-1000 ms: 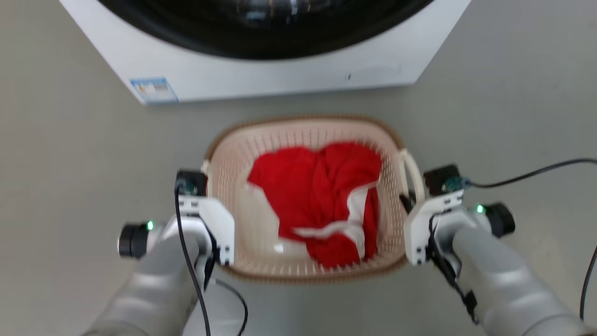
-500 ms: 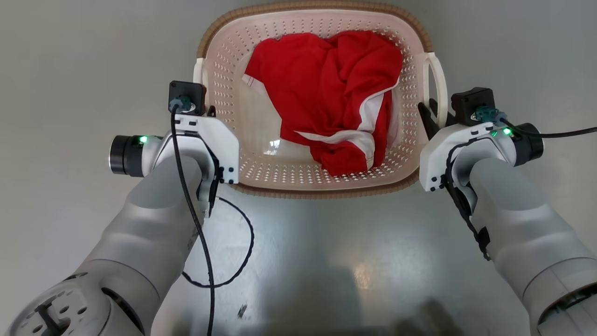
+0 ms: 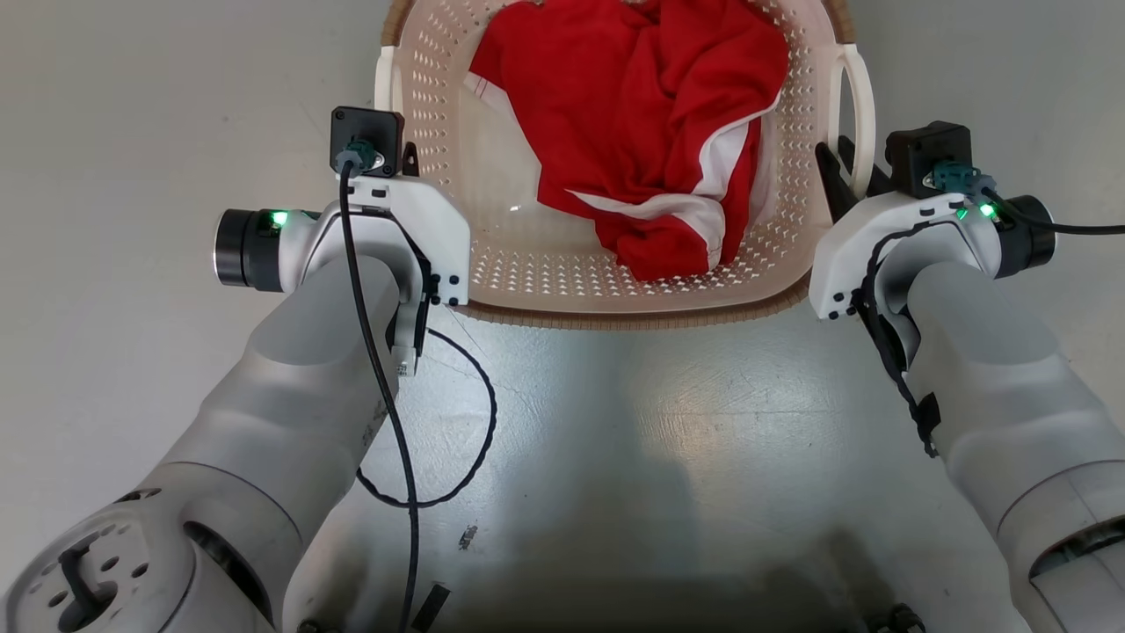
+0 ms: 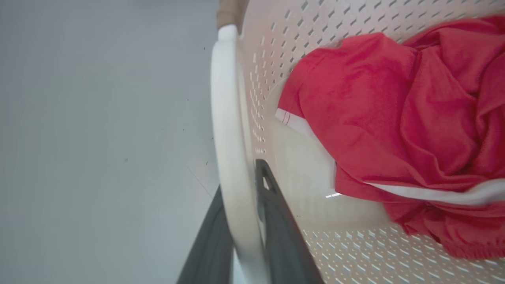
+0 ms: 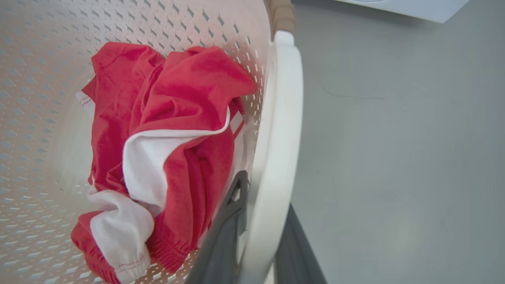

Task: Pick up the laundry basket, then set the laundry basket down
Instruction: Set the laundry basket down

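Seemingly the coming move, whether a further raise or the lowering, is decided by one relation: the laundry basket (image 3: 615, 314) is carried between the two arms, at 12 o'clock from the robot, with its long axis from 9 to 3 o'clock in the head view. Neither arm is nearer, since one loop is reached by each. The left gripper (image 4: 240, 177) is closed on the left handle (image 4: 227, 118); one dark finger is seen on the outer side of the white loop and the other in the slot between loop and perforated wall. The right gripper (image 5: 266, 191) is clamped in the same way on the right handle (image 5: 282, 118). Both pale forearms are stretched from 6 toward 12 o'clock, the wrists are held beside the near half of the basket, and the fingers are pointed to 12 o'clock. A red garment (image 3: 650, 114) with white trim is heaped inside, more toward 3 o'clock. Whether the bottom is touching the grey floor (image 3: 132, 132) cannot be told. It is judged that both arms must be moved together, so that the basket is kept level.
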Motion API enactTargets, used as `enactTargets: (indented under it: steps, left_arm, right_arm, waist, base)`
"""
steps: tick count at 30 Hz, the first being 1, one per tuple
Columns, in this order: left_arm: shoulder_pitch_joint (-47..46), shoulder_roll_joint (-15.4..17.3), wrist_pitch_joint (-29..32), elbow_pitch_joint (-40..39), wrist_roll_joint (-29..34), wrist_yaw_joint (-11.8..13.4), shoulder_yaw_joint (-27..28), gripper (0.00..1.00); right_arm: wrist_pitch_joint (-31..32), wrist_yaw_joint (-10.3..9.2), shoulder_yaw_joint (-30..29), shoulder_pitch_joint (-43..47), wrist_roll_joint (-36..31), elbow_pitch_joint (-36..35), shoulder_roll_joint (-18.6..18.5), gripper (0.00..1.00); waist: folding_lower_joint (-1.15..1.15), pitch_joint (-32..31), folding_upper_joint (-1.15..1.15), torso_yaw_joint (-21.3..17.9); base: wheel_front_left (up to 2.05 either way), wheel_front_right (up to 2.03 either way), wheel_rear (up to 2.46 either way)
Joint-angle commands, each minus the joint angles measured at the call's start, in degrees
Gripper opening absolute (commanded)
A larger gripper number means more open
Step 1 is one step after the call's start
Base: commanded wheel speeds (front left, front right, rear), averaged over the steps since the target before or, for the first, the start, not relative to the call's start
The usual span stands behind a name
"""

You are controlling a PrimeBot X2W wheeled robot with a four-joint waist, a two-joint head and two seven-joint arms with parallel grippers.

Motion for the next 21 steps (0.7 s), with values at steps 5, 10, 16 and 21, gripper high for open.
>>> enactTargets:
  steps: [5, 10, 16, 21]
  left_arm:
    - [-0.45, 0.61, -1.16, -3.05, 0.81, 1.05, 0.40, 0.00]
    - [0.19, 1.48, -1.51, -5.16, 0.89, 1.86, 0.40, 0.00]
    - [0.75, 2.68, -0.71, -7.45, 0.88, 2.84, 0.17, 0.00]
    - [1.02, 3.59, 0.43, -9.48, 0.92, 3.78, -0.15, 0.00]
  right_arm:
    - [-1.31, 0.94, -0.74, 2.16, -2.79, -2.85, 2.53, 0.00]
    - [-1.31, 0.94, -2.57, 3.04, -4.22, -4.19, 2.53, 0.00]
    - [-1.32, 0.94, -4.06, 3.43, -5.68, -4.78, 2.53, 0.00]
    - [-1.32, 0.94, -4.63, 3.88, -6.11, -4.86, 2.53, 0.00]
  waist:
    - [0.00, 0.56, 0.00, -0.03]
    - [0.00, 0.45, 0.00, -0.01]
    - [0.00, 0.28, 0.00, -0.25]
    - [0.00, 0.24, 0.00, -0.38]
  base:
    - [0.00, 0.00, 0.00]
    - [0.00, 0.00, 0.00]
    - [0.00, 0.00, 0.00]
    - [0.00, 0.00, 0.00]
